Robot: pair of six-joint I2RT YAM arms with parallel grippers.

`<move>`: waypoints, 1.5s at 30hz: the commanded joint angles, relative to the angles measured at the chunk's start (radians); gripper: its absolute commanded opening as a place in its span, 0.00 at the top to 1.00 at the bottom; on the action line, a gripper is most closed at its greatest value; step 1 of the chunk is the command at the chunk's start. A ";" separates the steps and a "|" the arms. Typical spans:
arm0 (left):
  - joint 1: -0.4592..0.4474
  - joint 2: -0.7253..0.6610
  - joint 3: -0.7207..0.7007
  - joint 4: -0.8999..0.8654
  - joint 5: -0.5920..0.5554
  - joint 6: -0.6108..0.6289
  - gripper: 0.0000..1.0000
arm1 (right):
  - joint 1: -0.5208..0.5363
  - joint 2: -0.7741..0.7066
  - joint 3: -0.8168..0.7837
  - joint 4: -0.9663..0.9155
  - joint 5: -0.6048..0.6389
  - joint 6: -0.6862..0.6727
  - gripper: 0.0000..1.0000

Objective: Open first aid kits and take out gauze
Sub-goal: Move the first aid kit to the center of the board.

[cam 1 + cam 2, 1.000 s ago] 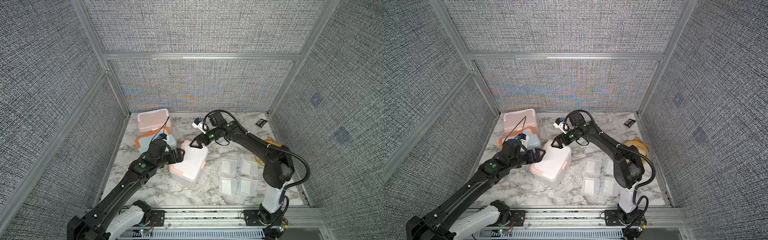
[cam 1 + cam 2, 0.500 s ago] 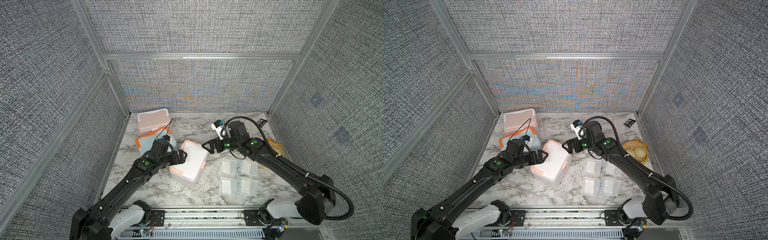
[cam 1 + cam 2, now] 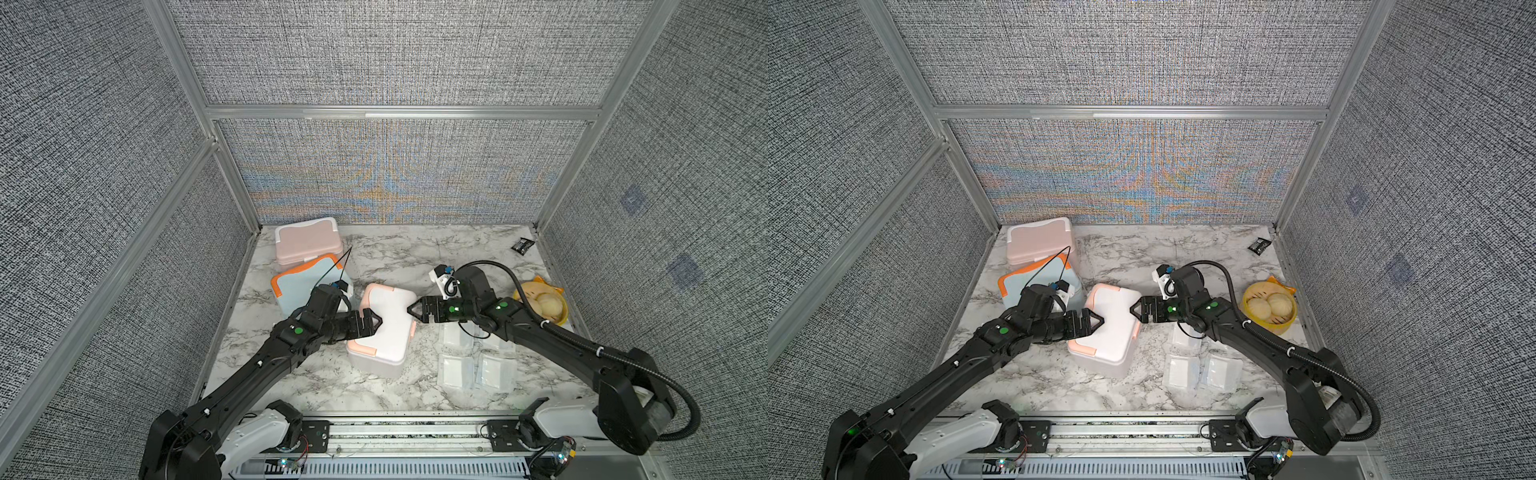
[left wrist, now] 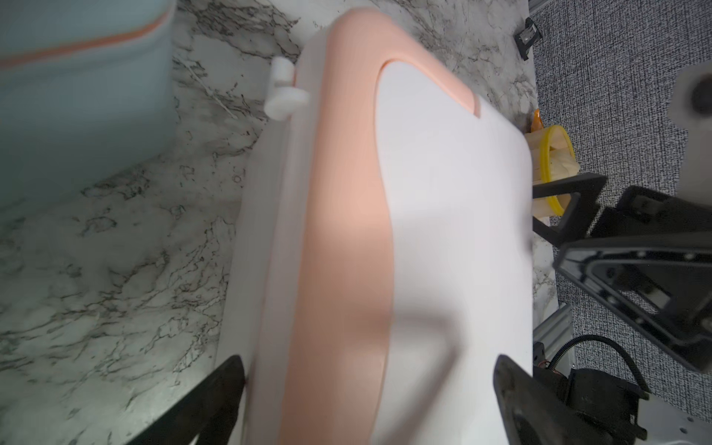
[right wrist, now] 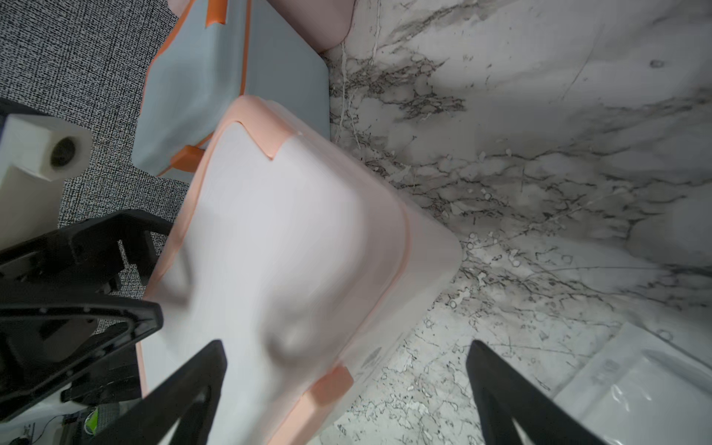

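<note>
The white-and-peach first aid kit [image 3: 384, 332] [image 3: 1106, 332] stands mid-table with its lid down. My left gripper [image 3: 377, 321] [image 4: 366, 385] is open at its left edge, one finger beside the wall and one over the lid. Open too, my right gripper [image 3: 410, 309] [image 5: 346, 370] spans the kit's right edge, its peach latch [image 5: 331, 383] between the fingers. The pale blue-and-orange kit [image 3: 297, 282] and the pink kit [image 3: 307, 239] sit closed at the back left. Several gauze packets [image 3: 457, 370] [image 3: 1179, 372] lie on the marble right of the kit.
A yellow basket of buns [image 3: 540, 307] sits at the right edge behind my right arm. A small black wrapper [image 3: 523, 244] lies in the back right corner. Grey panel walls close three sides, and a metal rail [image 3: 395, 432] runs along the front.
My right arm has swung from behind the kit round to its right side, over the gauze. My left gripper has edged slightly forward at the kit's left edge. The kit has turned a little, its front end shifting right.
</note>
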 commanded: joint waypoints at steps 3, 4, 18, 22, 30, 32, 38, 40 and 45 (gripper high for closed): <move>-0.039 -0.036 -0.027 0.048 0.011 -0.066 0.00 | 0.021 0.085 -0.027 0.191 -0.130 0.137 0.01; -0.044 -0.046 -0.033 0.046 0.003 -0.068 0.00 | 0.031 0.098 -0.034 0.228 -0.145 0.156 0.01; -0.045 -0.214 0.043 -0.224 -0.200 0.108 0.01 | 0.064 0.120 -0.014 0.259 -0.197 0.237 0.04; -0.045 -0.213 0.073 -0.231 -0.194 0.097 0.01 | 0.064 0.111 -0.040 0.285 -0.212 0.265 0.04; -0.045 -0.109 0.159 -0.215 -0.159 0.068 0.01 | 0.072 0.148 -0.130 0.526 -0.284 0.406 0.07; -0.046 -0.097 0.169 -0.207 -0.166 0.070 0.01 | 0.089 0.140 -0.141 0.571 -0.287 0.454 0.08; -0.045 -0.090 0.179 -0.188 -0.191 0.089 0.00 | 0.186 0.066 -0.182 0.579 -0.203 0.490 0.08; -0.045 -0.075 0.185 -0.183 -0.188 0.092 0.00 | 0.196 0.033 -0.204 0.542 -0.160 0.484 0.08; -0.046 -0.023 0.215 -0.184 -0.145 0.088 0.00 | 0.194 -0.069 -0.214 0.361 -0.023 0.389 0.01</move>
